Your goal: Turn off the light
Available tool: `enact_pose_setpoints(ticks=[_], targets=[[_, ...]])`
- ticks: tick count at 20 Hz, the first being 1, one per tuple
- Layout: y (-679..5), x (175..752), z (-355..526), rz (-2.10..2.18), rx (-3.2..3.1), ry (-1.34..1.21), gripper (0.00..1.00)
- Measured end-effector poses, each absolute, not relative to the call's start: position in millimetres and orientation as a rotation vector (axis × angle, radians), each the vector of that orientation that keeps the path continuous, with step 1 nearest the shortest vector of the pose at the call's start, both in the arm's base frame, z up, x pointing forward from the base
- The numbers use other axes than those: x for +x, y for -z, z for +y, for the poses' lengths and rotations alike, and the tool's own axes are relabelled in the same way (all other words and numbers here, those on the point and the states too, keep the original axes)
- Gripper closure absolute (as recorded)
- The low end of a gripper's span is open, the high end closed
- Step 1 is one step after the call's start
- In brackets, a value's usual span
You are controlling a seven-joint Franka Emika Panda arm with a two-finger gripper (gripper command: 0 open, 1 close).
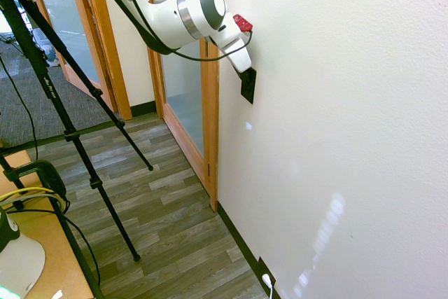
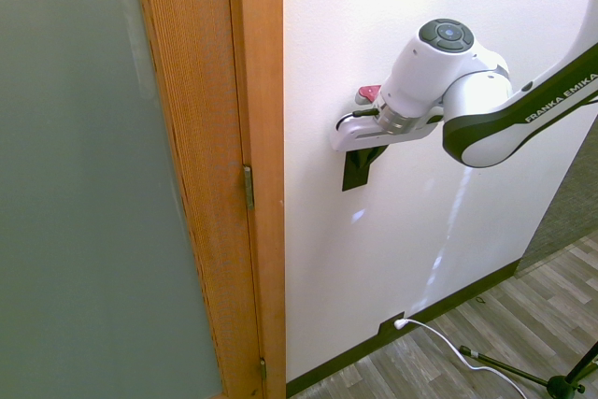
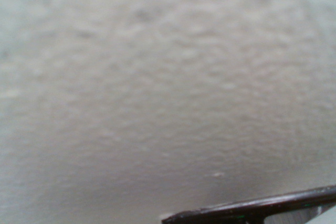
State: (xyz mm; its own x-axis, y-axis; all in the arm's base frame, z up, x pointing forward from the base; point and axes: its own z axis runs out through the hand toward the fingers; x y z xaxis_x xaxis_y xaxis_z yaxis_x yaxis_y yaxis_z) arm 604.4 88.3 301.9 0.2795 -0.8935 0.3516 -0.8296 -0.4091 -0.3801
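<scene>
One black switch plate [image 2: 355,171] stands upright on the one white wall [image 2: 318,277], a plain dark rectangle. One gripper [image 1: 245,73] meets the plate's upper part, its two fingers pressed together. One black outlet [image 2: 391,323] with one white plug [image 2: 401,323] sits well below the plate.

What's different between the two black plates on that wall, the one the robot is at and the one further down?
The upper plate is partway up the wall, while the lower plate sits right by the floor. The lower plate has a white plug and cord in it; no plug shows on the upper plate, though the end effector partly covers it. Both are black and fixed to the same wall.
</scene>
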Motion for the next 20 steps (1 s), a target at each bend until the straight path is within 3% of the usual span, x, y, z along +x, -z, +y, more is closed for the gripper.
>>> enact_pose_setpoints(ticks=[9,10,20], targets=[[-281,611,90,1.657,-2.436,0.764,1.00],[-281,612,90,1.658,-2.436,0.765,0.00],[-281,612,90,1.656,-2.435,0.764,0.00]])
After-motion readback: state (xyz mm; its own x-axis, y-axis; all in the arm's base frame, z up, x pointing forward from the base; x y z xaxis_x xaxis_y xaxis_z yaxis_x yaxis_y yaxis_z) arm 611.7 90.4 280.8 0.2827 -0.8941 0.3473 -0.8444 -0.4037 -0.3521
